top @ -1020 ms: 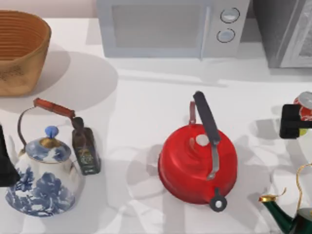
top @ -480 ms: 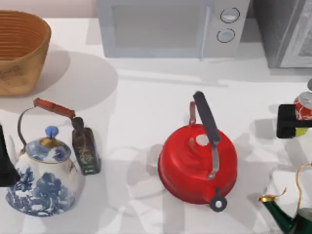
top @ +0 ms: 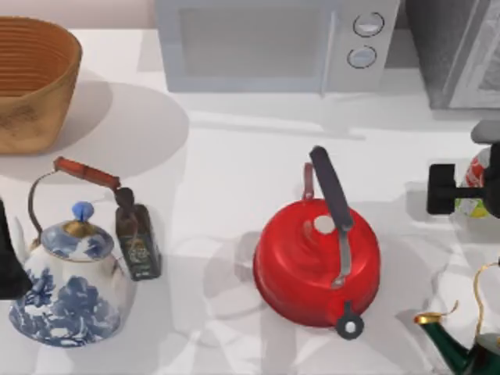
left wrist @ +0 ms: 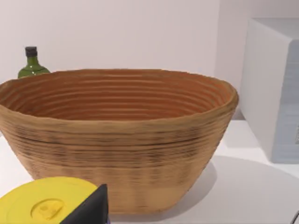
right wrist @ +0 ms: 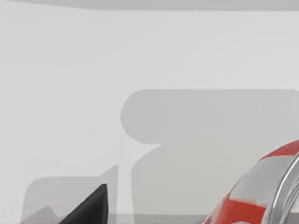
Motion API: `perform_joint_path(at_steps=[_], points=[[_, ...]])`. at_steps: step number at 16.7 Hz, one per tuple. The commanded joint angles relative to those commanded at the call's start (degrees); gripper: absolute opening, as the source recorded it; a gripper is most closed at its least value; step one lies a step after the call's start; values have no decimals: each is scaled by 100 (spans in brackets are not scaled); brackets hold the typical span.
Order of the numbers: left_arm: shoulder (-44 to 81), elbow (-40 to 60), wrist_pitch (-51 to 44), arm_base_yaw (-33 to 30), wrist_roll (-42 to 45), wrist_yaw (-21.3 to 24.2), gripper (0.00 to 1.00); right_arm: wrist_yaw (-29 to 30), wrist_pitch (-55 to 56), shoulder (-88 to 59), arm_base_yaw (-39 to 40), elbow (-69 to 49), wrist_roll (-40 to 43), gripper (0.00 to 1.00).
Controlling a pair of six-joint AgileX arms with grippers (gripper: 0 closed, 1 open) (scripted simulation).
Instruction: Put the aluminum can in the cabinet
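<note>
Since a second ago the right tool (top: 469, 190) has slid left and rotated at the counter's (top: 234, 180) right edge, now covering more of the can (top: 473, 186). Can sits at the far right, below the cabinet (top: 453, 47), right of the red kettle (top: 316, 262), between the tool's fingers; clamped or not, cannot tell. To do it well: confirm a firm grip around the can's body, lift straight up clear of the kettle, then carry toward the cabinet. Left tool (top: 9, 258) parked at the left edge.
</note>
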State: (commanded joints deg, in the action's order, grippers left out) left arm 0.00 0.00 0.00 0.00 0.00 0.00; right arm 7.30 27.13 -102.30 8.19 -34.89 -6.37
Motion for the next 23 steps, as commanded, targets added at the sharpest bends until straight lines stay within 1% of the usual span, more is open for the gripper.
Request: perform_joint_path(at_steps=[5, 18, 19, 23], points=[[0, 0, 0, 0, 0, 0, 100, -2, 57, -51, -2, 0, 3, 100], [0, 0, 0, 0, 0, 0, 100, -2, 57, -51, -2, 0, 3, 2], [0, 0, 0, 0, 0, 0, 100, -2, 57, -51, -2, 0, 3, 0], [0, 0, 0, 0, 0, 0, 100, -2, 57, -51, -2, 0, 3, 0]])
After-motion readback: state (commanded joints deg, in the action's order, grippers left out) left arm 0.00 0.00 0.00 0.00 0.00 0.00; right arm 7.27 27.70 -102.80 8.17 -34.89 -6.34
